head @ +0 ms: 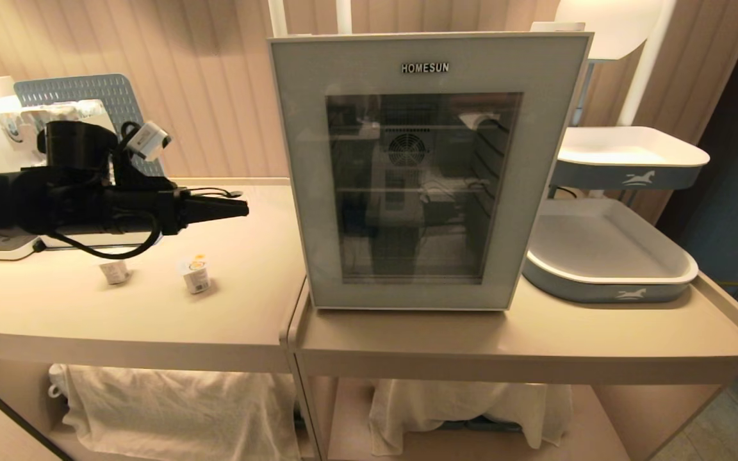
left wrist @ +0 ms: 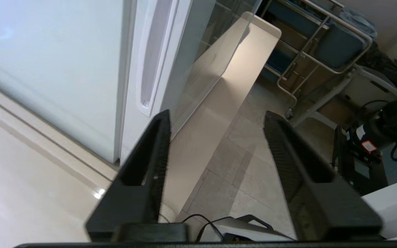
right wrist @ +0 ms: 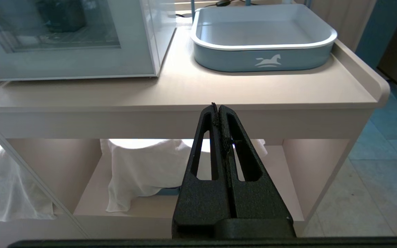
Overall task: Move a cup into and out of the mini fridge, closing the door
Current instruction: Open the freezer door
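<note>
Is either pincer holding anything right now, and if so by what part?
Nothing is held. The left pincer stands open and empty beside the mini fridge. The right pincer is shut on nothing, below the counter's edge.

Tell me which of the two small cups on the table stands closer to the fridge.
The cup with the orange-marked lid. It stands on the side toward the mini fridge; the other small cup sits further away, under the left gripper's arm.
</note>
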